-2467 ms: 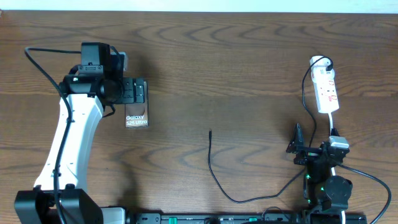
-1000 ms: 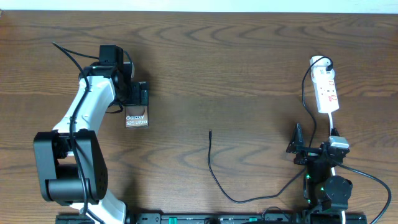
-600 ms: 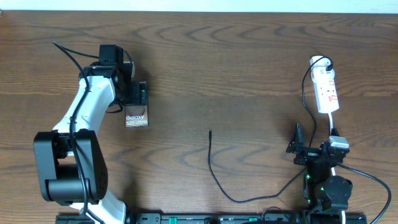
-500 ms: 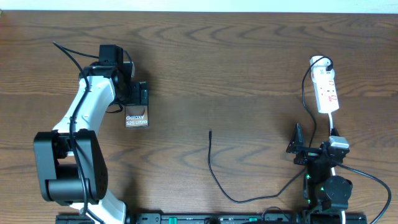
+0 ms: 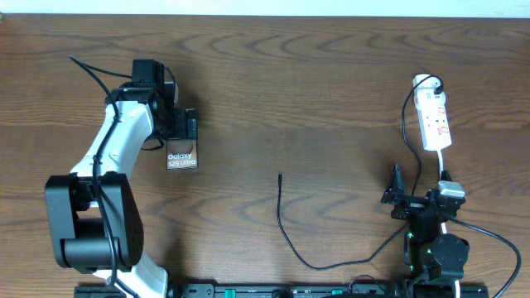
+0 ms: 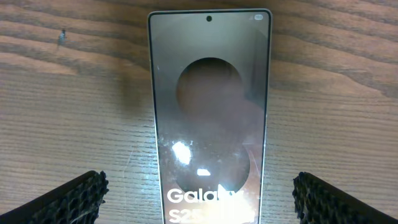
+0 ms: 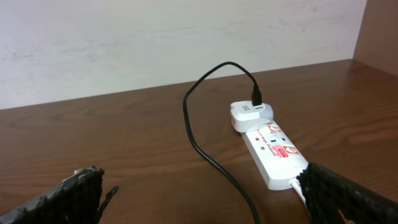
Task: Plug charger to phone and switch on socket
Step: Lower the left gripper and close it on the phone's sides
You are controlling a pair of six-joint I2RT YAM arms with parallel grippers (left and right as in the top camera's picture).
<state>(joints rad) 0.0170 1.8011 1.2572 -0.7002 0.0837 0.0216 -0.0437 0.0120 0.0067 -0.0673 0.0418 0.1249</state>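
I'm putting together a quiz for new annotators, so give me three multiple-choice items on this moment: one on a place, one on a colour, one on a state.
1. Where is the charger tip?
A. in the phone
B. loose on the table, between phone and socket
C. in the right hand

2. What colour is the socket?
A. black
B. white with red marks
C. blue

3. How is the left hand?
A. shut on the phone
B. shut on the charger
C. open, fingers either side of the phone

Answers:
1 B: overhead, the tip lies on bare wood.
2 B: the right wrist view shows a white strip with red marks.
3 C: the left wrist view shows both fingers clear of the phone.
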